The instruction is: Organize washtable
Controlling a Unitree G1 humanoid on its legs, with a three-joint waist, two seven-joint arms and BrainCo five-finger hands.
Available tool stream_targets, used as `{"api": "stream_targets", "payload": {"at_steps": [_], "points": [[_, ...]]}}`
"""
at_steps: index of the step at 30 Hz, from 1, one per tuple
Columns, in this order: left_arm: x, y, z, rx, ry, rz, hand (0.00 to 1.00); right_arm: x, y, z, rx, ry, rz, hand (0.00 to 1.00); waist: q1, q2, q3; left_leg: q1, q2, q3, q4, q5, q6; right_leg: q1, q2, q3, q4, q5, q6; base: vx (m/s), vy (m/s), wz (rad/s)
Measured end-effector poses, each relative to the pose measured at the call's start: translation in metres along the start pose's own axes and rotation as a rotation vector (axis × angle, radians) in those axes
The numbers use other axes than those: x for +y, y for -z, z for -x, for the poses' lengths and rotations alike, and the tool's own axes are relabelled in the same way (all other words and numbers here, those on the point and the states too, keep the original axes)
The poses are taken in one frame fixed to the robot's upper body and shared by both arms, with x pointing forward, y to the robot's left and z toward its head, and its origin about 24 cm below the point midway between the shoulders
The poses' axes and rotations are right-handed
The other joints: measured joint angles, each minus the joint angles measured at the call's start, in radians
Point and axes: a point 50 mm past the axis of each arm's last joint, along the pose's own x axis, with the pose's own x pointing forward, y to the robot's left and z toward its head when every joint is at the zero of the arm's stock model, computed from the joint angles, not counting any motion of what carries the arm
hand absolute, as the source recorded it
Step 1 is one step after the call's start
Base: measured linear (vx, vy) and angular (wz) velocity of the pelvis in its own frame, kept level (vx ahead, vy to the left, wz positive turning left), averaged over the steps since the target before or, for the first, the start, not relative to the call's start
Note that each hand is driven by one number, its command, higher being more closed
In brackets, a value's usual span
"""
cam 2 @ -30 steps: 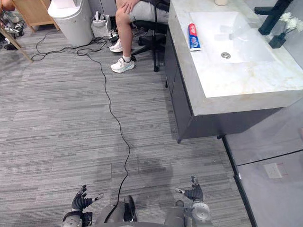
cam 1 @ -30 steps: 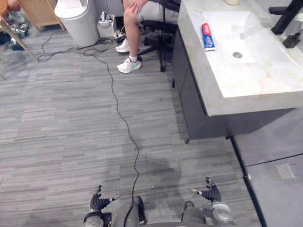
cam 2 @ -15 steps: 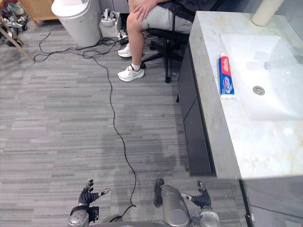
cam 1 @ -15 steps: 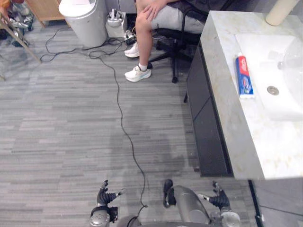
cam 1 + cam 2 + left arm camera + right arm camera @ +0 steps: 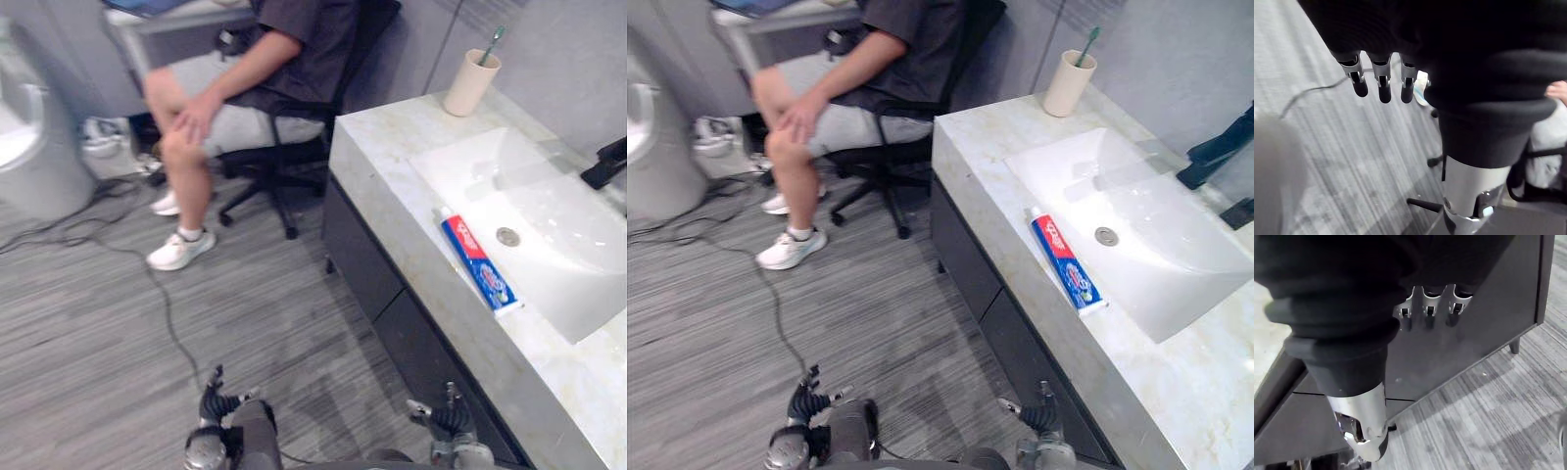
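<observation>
The toothpaste tube [image 5: 480,262] lies flat on the marble desk [image 5: 392,186], along the near rim of the white sink [image 5: 549,220]. A cup [image 5: 470,84] with a toothbrush stands at the desk's far corner. Both hands hang low over the floor, well short of the desk: left hand [image 5: 217,403] and right hand [image 5: 446,421], fingers loose and spread, holding nothing. A person [image 5: 265,59] sits on a chair [image 5: 284,162] nearby.

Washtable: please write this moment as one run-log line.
left hand: open, low, empty | right hand: open, low, empty | red-white-blue toothpaste tube: flat on white basin edge | beige cup: holds green toothbrush
</observation>
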Motion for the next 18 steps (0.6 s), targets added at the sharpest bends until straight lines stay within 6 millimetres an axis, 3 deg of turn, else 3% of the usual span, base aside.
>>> {"api": "stream_targets", "payload": {"at_steps": [1, 4, 5, 6, 7, 8, 9, 10, 11, 12, 13, 16, 18], "points": [[0.0, -0.008, -0.004, -0.028, 0.0, -0.001, 0.0, 0.001, -0.007, -0.004, -0.021, -0.003, -0.005, 0.0, -0.016, 0.016, 0.005, 0.094, -0.009, 0.057, -0.094, 0.001, 0.0, -0.057, 0.001, -0.13, 0.036, -0.017, -0.026, 0.42, 0.254, -1.19], [0.003, -0.012, -0.014, -0.03, -0.005, -0.011, 0.0, 0.005, -0.015, -0.018, -0.032, -0.018, 0.009, 0.0, -0.037, 0.037, 0.011, 0.197, -0.019, 0.166, -0.196, 0.002, -0.001, -0.167, 0.027, -0.35, -0.002, -0.032, -0.082, 0.34, 0.18, -1.16], [0.004, -0.012, -0.02, -0.008, -0.009, -0.014, 0.0, 0.005, -0.018, -0.026, -0.023, -0.02, 0.019, 0.0, -0.048, 0.058, 0.023, 0.237, -0.015, 0.201, -0.225, 0.002, -0.001, -0.212, 0.054, -0.502, -0.048, -0.018, -0.163, 0.38, 0.165, -1.15], [0.006, -0.01, -0.023, 0.01, -0.021, -0.008, 0.0, 0.005, -0.013, -0.021, -0.038, -0.032, 0.023, 0.0, -0.049, 0.06, 0.025, 0.274, -0.027, 0.227, -0.247, 0.003, -0.005, -0.229, 0.099, -0.643, -0.156, 0.025, -0.246, 0.4, 0.159, -1.16], [0.008, -0.007, -0.023, 0.022, -0.028, -0.002, 0.0, 0.006, -0.008, -0.017, -0.032, -0.04, 0.025, 0.0, -0.052, 0.054, 0.023, 0.299, -0.041, 0.237, -0.254, 0.003, -0.005, -0.227, 0.134, -0.673, -0.237, 0.059, -0.279, 0.43, 0.134, -1.08], [0.014, -0.001, -0.021, 0.048, -0.045, 0.0, 0.0, 0.002, 0.003, -0.006, -0.029, -0.041, 0.018, 0.0, -0.066, 0.034, 0.015, 0.34, -0.08, 0.239, -0.236, -0.013, -0.033, -0.199, 0.184, -0.654, -0.389, 0.173, -0.306, 0.46, 0.109, -0.71], [0.003, 0.003, -0.019, 0.07, -0.024, 0.022, 0.0, -0.01, 0.005, -0.001, -0.052, -0.006, 0.002, 0.0, -0.097, 0.052, 0.019, 0.364, -0.065, 0.229, -0.144, -0.046, -0.086, -0.165, 0.191, -0.651, -0.386, 0.212, -0.372, 0.52, 0.193, -0.72], [0.001, 0.005, -0.018, 0.072, -0.018, 0.021, 0.0, -0.013, 0.007, 0.001, -0.041, 0.01, -0.015, 0.0, -0.108, 0.079, 0.019, 0.351, -0.036, 0.233, -0.05, -0.025, -0.12, -0.151, 0.203, -0.625, -0.385, 0.193, -0.354, 0.41, 0.179, -0.56], [-0.002, 0.002, -0.019, 0.064, -0.007, 0.02, 0.0, -0.017, 0.01, 0.0, -0.016, 0.028, -0.015, 0.0, -0.105, 0.09, 0.024, 0.332, -0.015, 0.228, 0.03, -0.001, -0.13, -0.138, 0.21, -0.608, -0.388, 0.185, -0.346, 0.35, 0.199, -0.76], [-0.007, -0.004, -0.021, 0.043, 0.005, 0.03, 0.0, -0.026, 0.019, -0.003, 0.06, 0.064, -0.006, 0.0, -0.098, 0.104, 0.033, 0.269, 0.041, 0.189, 0.224, 0.023, -0.104, -0.099, 0.233, -0.571, -0.412, 0.177, -0.347, 0.32, 0.15, -0.89], [-0.008, -0.008, -0.022, 0.028, 0.006, 0.038, 0.0, -0.032, 0.026, -0.006, 0.126, 0.096, -0.011, 0.0, -0.08, 0.117, 0.042, 0.192, 0.095, 0.136, 0.377, -0.019, -0.069, -0.06, 0.251, -0.531, -0.423, 0.163, -0.356, 0.36, 0.178, -0.87], [-0.007, -0.001, -0.018, 0.048, 0.004, 0.038, 0.0, -0.035, 0.036, -0.003, 0.183, 0.12, -0.019, 0.0, -0.063, 0.103, 0.048, 0.103, 0.096, 0.044, 0.371, -0.064, -0.051, 0.014, 0.246, -0.449, -0.457, 0.163, -0.329, 0.29, 0.129, -0.84], [-0.006, 0.004, -0.014, 0.067, -0.008, 0.056, 0.0, -0.042, 0.039, -0.003, 0.203, 0.152, -0.042, 0.0, -0.041, 0.105, 0.049, 0.064, 0.086, -0.015, 0.227, -0.065, -0.049, 0.055, 0.239, -0.365, -0.466, 0.164, -0.294, 0.24, 0.156, -1.05]]}}
